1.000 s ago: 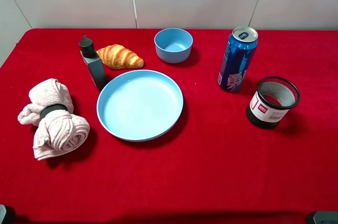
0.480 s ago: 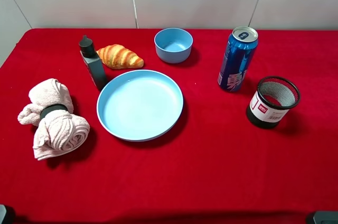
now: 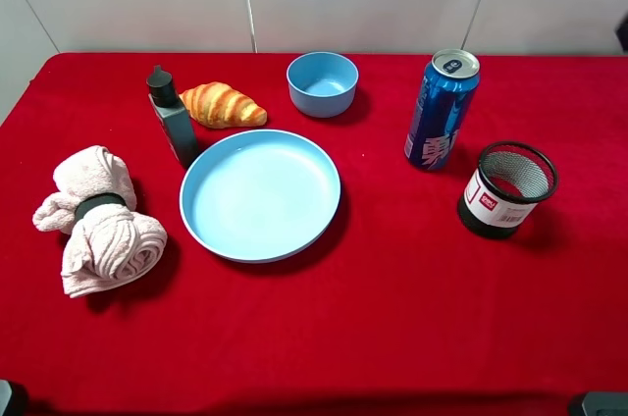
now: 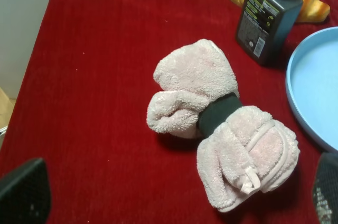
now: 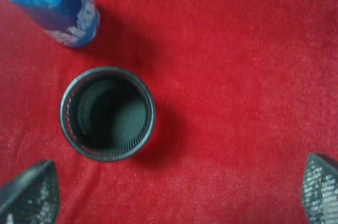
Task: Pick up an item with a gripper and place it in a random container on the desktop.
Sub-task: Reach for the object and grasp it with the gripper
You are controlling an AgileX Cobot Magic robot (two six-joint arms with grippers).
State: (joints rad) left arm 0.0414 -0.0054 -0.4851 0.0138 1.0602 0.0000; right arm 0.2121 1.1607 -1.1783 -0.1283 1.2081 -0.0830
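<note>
The blue drink can stands upright at the back right of the red cloth desktop. The black wire-mesh cup stands just right and in front of it, apart from it and empty. In the right wrist view my right gripper hangs open above the cloth beside the cup, looking straight down into it, with the can beyond. My left gripper is open over a rolled pink towel. Neither gripper's fingers show in the high view.
A big blue plate lies in the middle, a small blue bowl behind it. A dark grey-green bottle and a croissant stand at the back left. The towel lies at the left.
A dark sliver has appeared at the right edge of the high view. No object on the cloth has moved.
</note>
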